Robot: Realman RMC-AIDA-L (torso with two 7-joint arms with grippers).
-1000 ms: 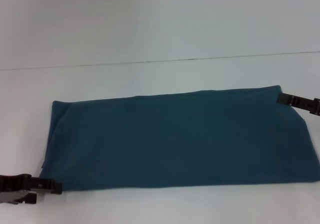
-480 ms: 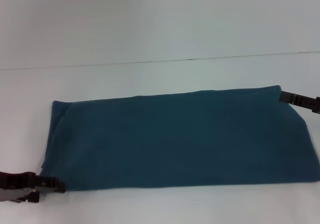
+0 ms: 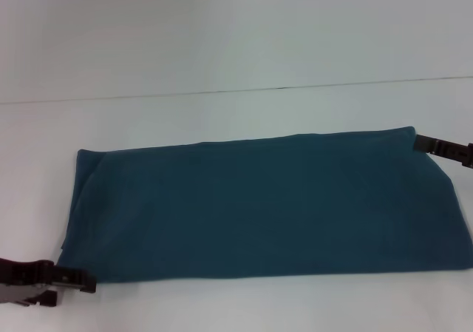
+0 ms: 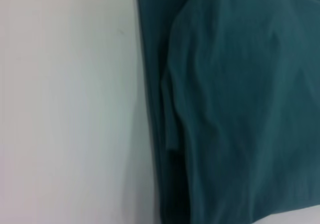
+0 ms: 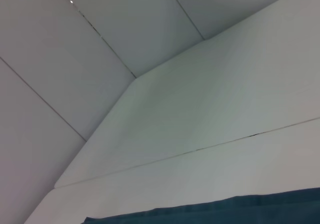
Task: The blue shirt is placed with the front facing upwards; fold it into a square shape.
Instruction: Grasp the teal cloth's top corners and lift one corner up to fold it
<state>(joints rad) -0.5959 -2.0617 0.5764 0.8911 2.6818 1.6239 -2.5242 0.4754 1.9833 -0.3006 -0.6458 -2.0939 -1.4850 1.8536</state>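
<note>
The blue shirt [image 3: 266, 206] lies flat on the white table as a long folded band running left to right, with no lettering showing. My left gripper [image 3: 87, 281] sits low at the band's near-left corner, just beside the cloth edge. My right gripper [image 3: 417, 144] reaches in from the right edge of the head view and its tip meets the far-right corner of the shirt. The left wrist view shows layered folds of the shirt [image 4: 240, 104] next to bare table. In the right wrist view only a strip of the shirt [image 5: 225, 211] shows.
The white table [image 3: 222, 51] stretches far beyond the shirt, with a thin seam line [image 3: 281, 89] running across it behind the cloth. A narrow band of table lies in front of the shirt's near edge.
My left gripper has moved slightly lower. The shirt and the right gripper have stayed where they were.
</note>
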